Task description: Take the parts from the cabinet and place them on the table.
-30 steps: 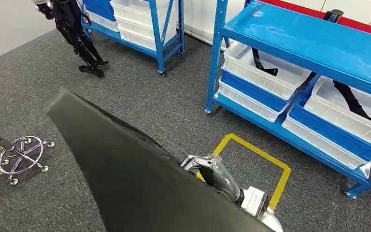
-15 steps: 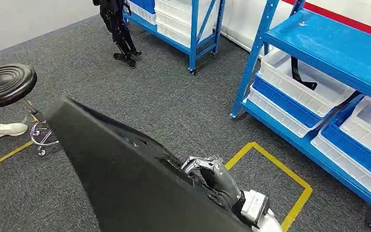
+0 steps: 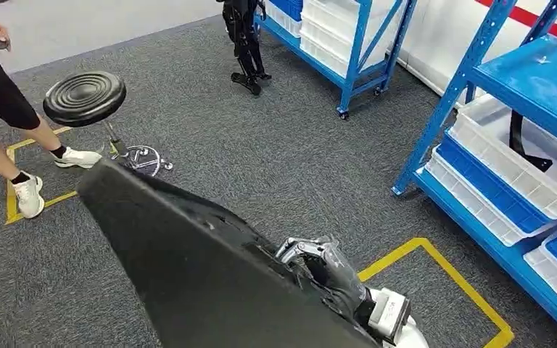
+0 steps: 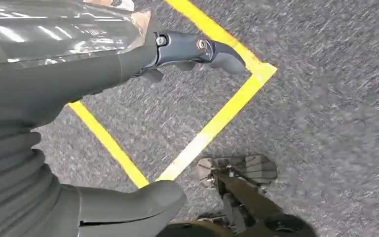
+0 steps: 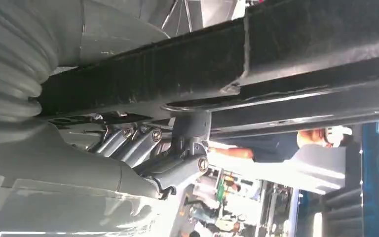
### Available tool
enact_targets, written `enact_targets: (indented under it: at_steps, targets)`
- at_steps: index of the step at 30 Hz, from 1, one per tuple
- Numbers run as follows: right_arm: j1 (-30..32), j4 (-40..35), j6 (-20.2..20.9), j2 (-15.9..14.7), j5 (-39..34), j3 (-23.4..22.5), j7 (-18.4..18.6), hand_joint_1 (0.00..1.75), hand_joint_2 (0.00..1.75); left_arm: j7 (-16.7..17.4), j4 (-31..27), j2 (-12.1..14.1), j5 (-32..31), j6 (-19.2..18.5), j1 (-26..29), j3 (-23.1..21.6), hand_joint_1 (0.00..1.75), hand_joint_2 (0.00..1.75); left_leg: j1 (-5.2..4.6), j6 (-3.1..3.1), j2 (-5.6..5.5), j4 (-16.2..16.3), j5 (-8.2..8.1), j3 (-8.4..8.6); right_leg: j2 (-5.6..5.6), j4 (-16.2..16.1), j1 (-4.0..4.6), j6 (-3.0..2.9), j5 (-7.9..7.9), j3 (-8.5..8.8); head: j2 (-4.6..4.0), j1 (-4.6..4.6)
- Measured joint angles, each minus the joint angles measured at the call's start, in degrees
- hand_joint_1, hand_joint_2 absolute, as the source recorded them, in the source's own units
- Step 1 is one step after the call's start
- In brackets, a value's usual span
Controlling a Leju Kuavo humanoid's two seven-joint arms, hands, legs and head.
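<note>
Item: large black panel (image 3: 188,268), one of the parts, carried tilted across the robot's front, one corner raised toward the stool (image 3: 85,96), clear of the grey carpet (image 3: 261,159).

Holder: right hand (image 3: 326,268), at the panel's right edge, fingers curled over the rim and clamped on it. In the right wrist view the panel's edge (image 5: 227,74) ran directly above those fingers (image 5: 177,163), touching them. The edge grip likely suited a wide, flat part that no hand could enclose.

Left hand (image 4: 128,64): the left wrist view showed one dark finger extended over the yellow floor marking (image 4: 217,123); whether it bore on the panel or was closed could not be told.

Surroundings: blue racks (image 3: 479,94) with white bins (image 3: 508,152) to the right; a person (image 3: 7,109) stood beside the stool.

Status, as judged: part in transit; table not yet reached.
</note>
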Motion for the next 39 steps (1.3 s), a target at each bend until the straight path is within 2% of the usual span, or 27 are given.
enact_targets:
  at_steps: [1, 2, 4, 6, 7, 9, 10, 11, 12, 15, 16, 17, 18, 20, 21, 23, 25, 26, 27, 30, 31, 32, 33, 34, 36, 38, 39]
  targets:
    - [-0.01, 0.00, 0.00, 0.00, -0.04, 0.00, -0.07, 1.71, 1.75, 0.02, 0.02, 0.02, 0.00, 0.00, 0.19, -0.02, 0.00, 1.75, -0.38, -0.10, 3.86, 1.02, -0.93, -0.42, -0.74, -0.06, -0.10, -0.29, 0.13, 0.11, 0.00, -0.08]
    - [0.13, 0.00, -0.02, -0.02, -0.09, 0.00, -0.31, 1.71, 1.75, 0.09, 0.02, 0.00, -0.04, -0.02, 0.17, -0.02, 0.00, 1.75, -0.37, -0.38, 6.32, 3.69, -2.96, -1.61, -1.45, -0.05, -0.06, -0.53, 0.06, 0.11, 0.00, -0.53]
    - [0.46, 0.00, -0.06, -0.20, 0.00, -0.13, -0.65, 1.71, 1.75, 0.09, 0.02, 0.00, -0.39, -0.02, -0.04, -0.06, 0.00, 1.75, 0.03, -0.86, 7.87, 12.77, -7.56, -5.86, -3.34, -0.04, 0.38, -0.98, -0.05, 0.09, 0.00, -0.46]
    - [0.53, -0.02, -0.11, -0.22, 0.04, -0.15, -0.89, 1.71, 1.75, 0.09, 0.02, -0.05, -0.42, -0.02, 0.08, -0.09, 0.00, 1.75, 0.42, -1.22, 8.19, 18.15, -8.87, -8.35, -5.07, -0.02, 0.52, -1.03, -0.11, 0.02, 0.00, -0.48]
    - [0.51, -0.13, -0.11, -0.20, 0.07, -0.15, -0.90, 1.71, 1.75, 0.09, 0.02, -0.02, -0.42, -0.02, 0.16, -0.09, 0.00, 1.75, 0.58, -1.33, 8.35, 16.71, -7.65, -7.54, -5.83, -0.01, 0.53, -1.06, -0.16, 0.04, 0.00, -0.50]
    - [0.46, -0.31, -0.11, -0.20, 0.07, -0.20, -0.92, 1.71, 1.75, 0.09, 0.02, 0.07, -0.42, -0.02, 0.19, -0.07, 0.00, 1.75, 0.79, -1.37, 9.51, 7.68, -3.48, -2.39, -7.18, -0.01, 0.50, -0.99, -0.39, 0.24, 0.00, -0.50]
    - [0.45, -0.53, -0.15, -0.20, 0.11, -0.22, -0.92, 1.71, 1.75, 0.04, 0.00, 0.13, -0.46, -0.02, 0.12, -0.09, 0.00, 1.75, 0.75, -1.24, 12.15, 2.59, -1.89, 0.73, -7.67, 0.03, 0.65, -0.71, -0.57, 0.50, 0.00, -0.55]
    - [0.52, -0.85, -0.37, -0.20, 0.26, -0.24, -1.05, 1.71, 1.75, -0.09, 0.00, 0.15, -0.59, -0.02, -0.17, -0.07, 0.00, 1.75, 0.12, -1.04, 13.50, 1.06, -2.52, 1.56, -8.23, 0.20, 1.33, -0.27, -0.87, 0.38, 0.00, -0.57]
    - [0.34, -1.05, -0.59, -0.31, 0.68, -0.26, -1.16, 1.71, 1.75, -0.37, 0.00, 0.15, -0.70, -0.02, -0.28, -0.09, 0.00, 1.75, 0.05, -0.36, 12.65, 0.98, -2.33, 1.25, -8.74, 0.10, 1.44, 0.02, -0.99, 0.53, 0.00, -0.08]
    - [-0.18, -2.47, -2.28, -0.35, 1.79, -0.46, -1.44, 1.71, 1.75, -0.52, 0.00, 0.28, -0.98, -0.02, -0.18, -0.11, 0.00, 1.75, -0.52, 0.84, 10.56, 0.56, -2.14, 1.00, -10.67, -0.21, 1.24, 0.93, -1.13, 1.02, 0.00, -0.22]
    - [-0.54, -3.21, -2.73, -0.41, 1.88, -0.78, -1.44, 1.71, 1.75, -0.54, -0.02, 0.24, -1.03, -0.04, -0.10, -0.11, 0.00, 1.75, 0.07, 1.43, 9.93, 0.01, -1.71, 1.52, -9.46, 0.46, 1.10, 1.26, -1.69, 0.60, 0.00, 0.00]
    - [-0.75, -3.78, -3.06, -0.50, 1.99, -1.15, -1.46, 1.71, 1.75, -0.77, -0.02, 0.28, -1.03, -0.02, -0.26, -0.09, 0.00, 1.75, 0.02, 1.84, 9.37, -0.13, -1.56, 1.55, -6.07, 2.77, 0.87, 0.94, -3.07, -0.30, 0.00, -0.02]
    - [-0.82, -4.31, -3.39, -0.59, 1.99, -1.53, -1.49, 1.71, 1.75, -0.85, -0.07, 0.35, -1.03, 0.09, -0.40, -0.09, 0.00, 1.75, 0.02, 2.28, 8.78, -0.13, -1.47, 1.45, -4.25, 6.84, 0.77, 0.46, -4.92, -2.16, 0.00, 0.20]
    - [-0.79, -4.74, -3.58, -0.92, 2.01, -2.19, -1.38, 1.71, 1.75, -1.14, -0.13, 0.35, -1.03, 0.26, -0.67, -0.09, 0.00, 1.75, 0.00, 2.34, 6.90, -0.11, -1.43, 1.30, -2.82, 16.42, 0.63, 0.08, -8.26, -7.05, 0.00, 0.35]
    - [-0.78, -4.81, -3.58, -1.11, 2.03, -2.32, -1.31, 1.71, 1.75, -1.18, -0.13, 0.35, -1.03, 0.26, -0.63, -0.09, 0.00, 1.75, -0.04, 2.34, 6.00, -0.10, -1.41, 1.30, -2.63, 18.71, 0.68, 0.38, -8.54, -8.43, 0.00, 0.37]
    - [-0.77, -5.05, -3.67, -1.27, 2.01, -2.56, -1.31, 1.71, 1.75, -1.25, -0.13, 0.35, -1.09, 0.74, -0.52, -0.09, 0.00, 1.75, -0.08, 2.29, 4.31, -0.02, -1.38, 1.40, -2.42, 14.57, 0.65, 1.42, -5.91, -7.01, 0.00, 0.37]
    - [-0.76, -5.51, -3.93, -1.36, 1.90, -3.01, -1.29, 1.71, 1.75, -1.27, -0.13, 0.24, -1.07, 1.75, -0.52, -0.09, 0.00, 1.75, 0.00, 2.05, 2.62, 0.03, -1.28, 1.60, -0.63, 4.27, 0.37, 2.42, -1.44, -2.31, 0.00, 0.41]
    - [-0.78, -5.62, -4.04, -1.42, 1.84, -3.17, -1.29, 1.71, 1.75, -1.27, -0.13, 0.24, -1.07, 1.95, -0.55, -0.09, 0.00, 1.75, -0.15, 1.74, 1.95, 0.15, -1.22, 1.40, 2.53, 0.78, 0.03, 2.41, -0.53, -1.15, 0.00, 0.46]
    - [-0.65, -5.77, -4.06, -1.46, 1.58, -3.30, -1.29, 1.71, 1.75, -1.27, -0.15, 0.28, -1.03, 2.29, -0.60, -0.09, 0.00, 1.75, -0.36, 1.35, 1.08, 0.39, -1.29, 1.12, 1.80, 0.49, 0.12, 1.64, -0.30, -1.00, 0.00, 0.28]
    - [-0.55, -5.73, -2.80, -1.51, 0.41, -3.41, -0.06, 1.71, 1.75, -1.29, -0.17, 0.28, -0.74, 2.36, -0.06, -0.07, 0.00, 1.75, 0.07, 0.20, -0.33, -0.11, -0.63, 0.56, 0.21, 0.50, 0.69, 0.45, 0.11, -0.68, 0.00, 0.33]
    - [-0.62, -5.73, -2.17, -1.29, 0.07, -3.41, 0.26, 1.71, 1.75, -1.29, -0.17, 0.46, -0.50, 2.36, 0.03, -0.07, 0.00, 1.75, 0.26, 0.15, 0.15, 0.28, -0.95, 0.39, -0.60, 0.12, -0.24, -0.05, 0.44, -0.66, 0.00, 0.33]
    - [-0.73, -5.62, -1.55, -1.00, -0.13, -3.30, 0.72, 1.71, 1.75, -1.38, -0.17, 0.28, -0.33, 2.38, 0.04, -0.07, 0.00, 1.75, -0.27, -0.03, 3.64, 1.78, -2.15, -0.26, -1.22, 0.09, -0.02, -0.27, 0.41, -0.59, 0.00, 0.18]
    - [-0.83, -5.44, -0.92, -0.72, -0.39, -3.02, 1.05, 1.71, 1.75, -1.38, -0.17, 0.22, -0.15, 2.45, -0.10, -0.04, 0.00, 1.75, -0.23, -0.34, 6.01, 5.22, -4.29, -1.99, -2.05, 0.09, 0.04, -1.00, 0.40, -0.60, 0.00, -0.30]
    - [-0.94, -5.18, -0.42, -0.48, -0.48, -2.80, 1.35, 1.71, 1.75, -1.38, -0.17, 0.17, 0.04, 2.53, -0.26, -0.02, 0.00, 1.75, -0.12, -0.54, 7.27, 9.90, -6.62, -4.29, -2.92, 0.10, 0.32, -1.13, 0.35, -0.63, 0.00, -0.20]
    - [-1.11, -4.50, 0.02, -0.24, -0.48, -2.27, 1.66, 1.71, 1.75, -1.38, -0.15, 0.00, 0.31, 2.82, -0.30, 0.00, 0.00, 1.75, 0.13, -0.83, 8.03, 17.52, -9.27, -8.10, -4.76, 0.12, 0.64, -1.28, 0.24, -0.76, 0.00, -0.24]
    - [-1.25, -3.96, 0.09, 0.11, -0.63, -1.75, 1.81, 1.71, 1.75, -1.38, -0.17, -0.04, 0.53, 2.97, -0.05, 0.04, 0.00, 1.75, 0.24, -0.86, 8.37, 15.89, -7.47, -7.24, -6.31, 0.13, 0.71, -1.38, 0.13, -0.76, 0.00, -0.26]
    - [-1.25, -3.96, 0.09, 0.11, -0.63, -1.75, 1.81, 1.71, 1.75, -1.38, -0.17, -0.04, 0.53, 2.97, -0.05, 0.04, 0.00, 1.75, 0.24, -0.86, 8.37, 15.89, -7.47, -7.24, -6.31, 0.13, 0.71, -1.38, 0.13, -0.76, 0.00, -0.26]
